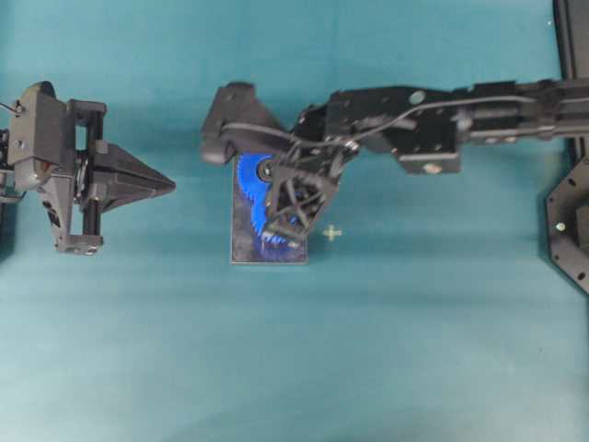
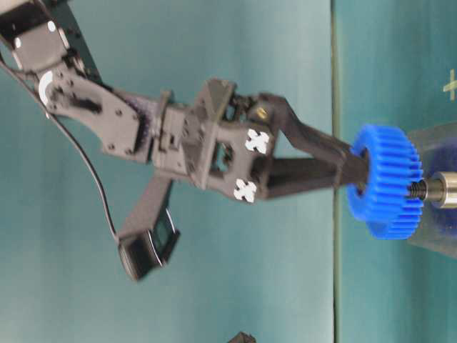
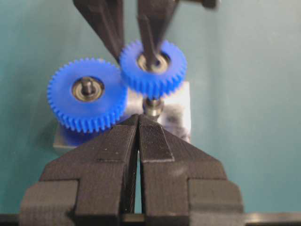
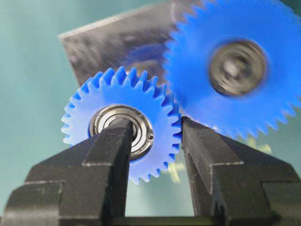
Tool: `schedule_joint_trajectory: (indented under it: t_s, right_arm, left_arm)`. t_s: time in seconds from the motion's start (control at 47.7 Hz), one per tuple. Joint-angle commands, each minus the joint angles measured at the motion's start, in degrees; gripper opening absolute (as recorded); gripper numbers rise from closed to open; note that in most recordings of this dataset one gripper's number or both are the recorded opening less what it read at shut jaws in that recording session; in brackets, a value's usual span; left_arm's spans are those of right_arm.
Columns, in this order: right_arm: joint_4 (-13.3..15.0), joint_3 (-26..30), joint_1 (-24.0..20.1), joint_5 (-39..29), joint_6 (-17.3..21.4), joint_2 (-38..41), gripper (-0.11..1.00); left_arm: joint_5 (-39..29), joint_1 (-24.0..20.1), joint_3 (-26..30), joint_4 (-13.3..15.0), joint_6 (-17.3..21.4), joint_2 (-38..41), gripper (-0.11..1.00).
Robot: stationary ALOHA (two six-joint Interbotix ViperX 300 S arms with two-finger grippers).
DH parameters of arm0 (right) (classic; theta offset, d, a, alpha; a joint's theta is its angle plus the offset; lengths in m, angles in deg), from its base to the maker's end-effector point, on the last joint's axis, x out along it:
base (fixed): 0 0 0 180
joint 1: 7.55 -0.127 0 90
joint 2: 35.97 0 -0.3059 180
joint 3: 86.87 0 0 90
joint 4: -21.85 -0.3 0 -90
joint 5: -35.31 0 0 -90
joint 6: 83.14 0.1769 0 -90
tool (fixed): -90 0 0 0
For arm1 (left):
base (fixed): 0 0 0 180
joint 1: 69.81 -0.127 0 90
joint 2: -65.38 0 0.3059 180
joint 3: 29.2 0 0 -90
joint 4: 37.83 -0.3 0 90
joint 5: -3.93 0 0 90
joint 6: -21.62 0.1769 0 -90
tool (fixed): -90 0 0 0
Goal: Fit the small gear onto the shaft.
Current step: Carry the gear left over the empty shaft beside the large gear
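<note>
The right gripper (image 4: 155,141) clenches the small gear (image 4: 123,134) just above the shaft (image 3: 153,104) — the left gripper (image 3: 138,123), fingers pressed together, waits near the plate (image 3: 181,115).

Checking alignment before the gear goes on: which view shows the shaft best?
The left wrist view: the shaft stands unobstructed on the grey plate, just beneath the held small gear. Table-level shows only its tip at the frame edge; overhead and right wrist views hide it.

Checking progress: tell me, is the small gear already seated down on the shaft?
No: the small gear hangs above the shaft in the right tool.
</note>
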Motion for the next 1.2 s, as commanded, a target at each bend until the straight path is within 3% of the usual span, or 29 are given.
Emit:
schedule_joint_trajectory:
  t_s: [0.0,1.049,1.174]
  right_arm:
    - [-0.2,2.6,-0.5,-0.1,-0.7,-0.3,0.34]
    - [-0.2,2.9,1.2,-2.2,0.0,1.3,0.36]
    - [-0.1,2.9,1.2,-2.2,0.0,1.3,0.63]
  left_arm:
    - [0.5,0.1,0.6,-0.1,-0.1,-0.4,0.0]
    - [1.1,0.2,0.4,-0.1,-1.5,-0.7,0.0]
    - [1.1,0.2,0.4,-0.1,-1.6,-0.8,0.0]
